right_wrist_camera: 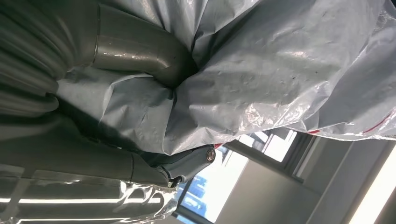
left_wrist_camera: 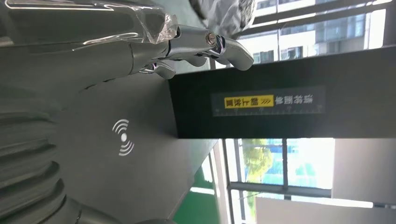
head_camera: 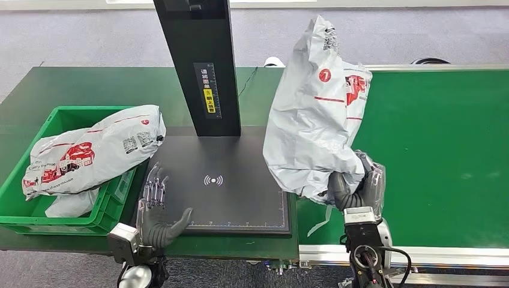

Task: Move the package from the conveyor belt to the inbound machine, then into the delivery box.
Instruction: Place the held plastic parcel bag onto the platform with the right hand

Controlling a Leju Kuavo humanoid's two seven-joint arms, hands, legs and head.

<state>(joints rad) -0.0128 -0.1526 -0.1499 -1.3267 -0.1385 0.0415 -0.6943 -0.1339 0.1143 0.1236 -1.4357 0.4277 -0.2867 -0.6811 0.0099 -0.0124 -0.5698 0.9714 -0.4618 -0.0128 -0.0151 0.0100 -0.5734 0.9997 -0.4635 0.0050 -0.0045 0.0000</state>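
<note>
The right robot hand [head_camera: 354, 186] grips the package [head_camera: 312, 120] by its lower end; soft, slippery, likely light. The left robot hand [head_camera: 157, 207] is held open, empty, above the scanner's left edge.

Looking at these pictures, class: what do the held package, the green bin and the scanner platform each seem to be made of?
Held package, gripped by the right hand: thin grey plastic film, glossy, judging by its creases and sheen.
Green bin: probably rigid moulded plastic, given its thick rim and ribbed wall.
Scanner platform: smooth matt black surface with a printed white symbol; whether metal or plastic cannot be told.
</note>
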